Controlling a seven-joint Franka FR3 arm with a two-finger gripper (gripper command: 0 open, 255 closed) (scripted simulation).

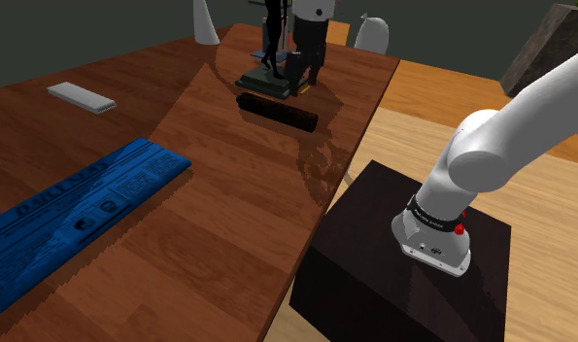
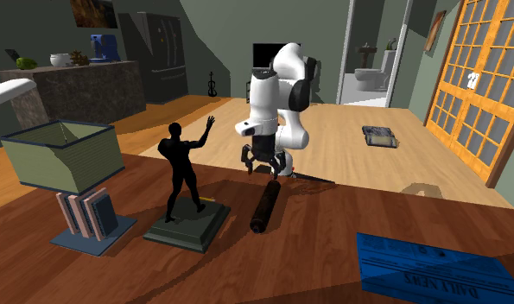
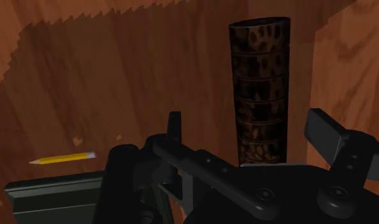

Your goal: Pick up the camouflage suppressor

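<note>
Hand spread wide, pinching nothing, hanging over the suppressor, one finger to either side of its line, no contact. Suppressor lies flat on the counter, just beside the statue base; the hand sits over the end nearer the arm.

Step, by my read: alignment before the grasp, nothing lifted yet. Next move calls for a straight descent until the fingers bracket the tube across its width, then squeeze, then lift. The round body could roll, so keep the squeeze centred.

Suppressor: long dark cylinder, ringed in segments, mottled brown-black camouflage, flat end. Counter: glossy reddish wood grain. Statue: matte black figure, one arm raised, on a stepped square base. Yellow pencil near that base. Blue newspaper flat, well apart.
</note>
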